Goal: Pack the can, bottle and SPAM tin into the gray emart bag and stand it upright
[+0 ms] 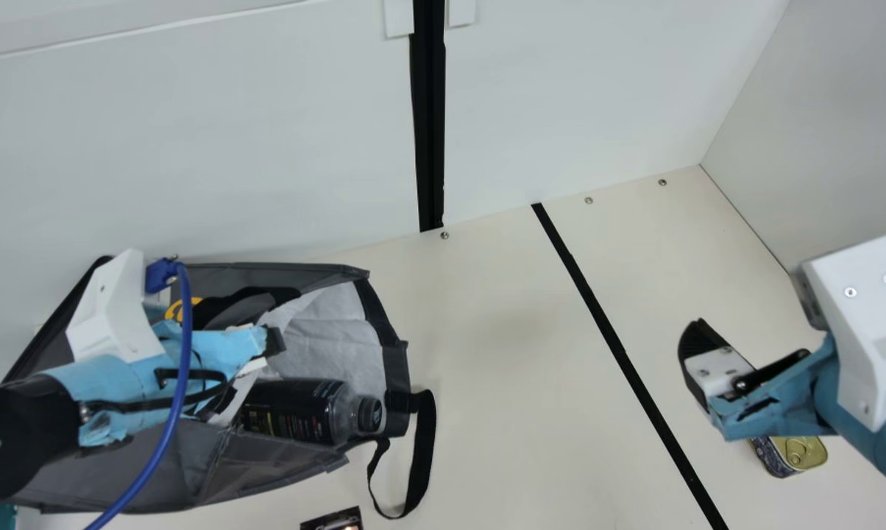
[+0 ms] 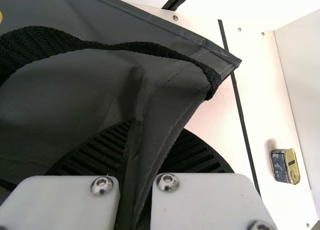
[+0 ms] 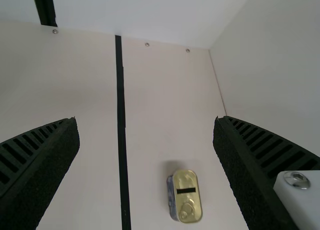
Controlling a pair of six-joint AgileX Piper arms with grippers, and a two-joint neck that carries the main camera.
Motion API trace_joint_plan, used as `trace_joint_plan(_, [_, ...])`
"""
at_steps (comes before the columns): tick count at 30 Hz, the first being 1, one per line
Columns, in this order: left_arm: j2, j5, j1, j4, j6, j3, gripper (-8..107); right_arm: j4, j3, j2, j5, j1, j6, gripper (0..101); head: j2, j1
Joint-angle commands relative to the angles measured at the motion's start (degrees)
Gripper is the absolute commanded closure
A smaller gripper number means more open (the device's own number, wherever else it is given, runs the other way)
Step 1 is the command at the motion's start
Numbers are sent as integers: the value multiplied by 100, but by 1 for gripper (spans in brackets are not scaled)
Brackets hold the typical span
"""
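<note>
Over the table [image 1: 502,353], left hand [image 1: 255,348] pinches bag [image 1: 266,464], right hand [image 1: 708,368] hangs open.

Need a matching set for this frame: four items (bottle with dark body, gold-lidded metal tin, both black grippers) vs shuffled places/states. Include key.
1. Dark plastic bottle
2. Gold-lidded rectangular metal tin
3. Left black ribbed gripper
4. Right black ribbed gripper

a. Shut on the fabric of the gray bag with black straps
b. On the cream table, right of the long black stripe in the main view
c. Open, nothing between its fingers
d. Lying on its side in the bag

Pairs: 1-d, 2-b, 3-a, 4-c
</note>
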Motion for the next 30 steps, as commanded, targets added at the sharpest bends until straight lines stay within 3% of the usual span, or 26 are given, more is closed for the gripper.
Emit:
trace_joint_plan(1, [0,0,0,0,0,0,107,-251,-51,-27,199,45,98,6,-14,-130])
trace_joint_plan(5, [0,0,0,0,0,0,107,-546,-167,-90,510,140,271,6,-14,-130])
trace_joint_plan(9, [0,0,0,0,0,0,107,-593,-56,-124,510,-35,304,6,-14,-130])
trace_joint_plan(30, [0,0,0,0,0,0,107,311,377,-340,510,-1893,-533,6,-14,-130])
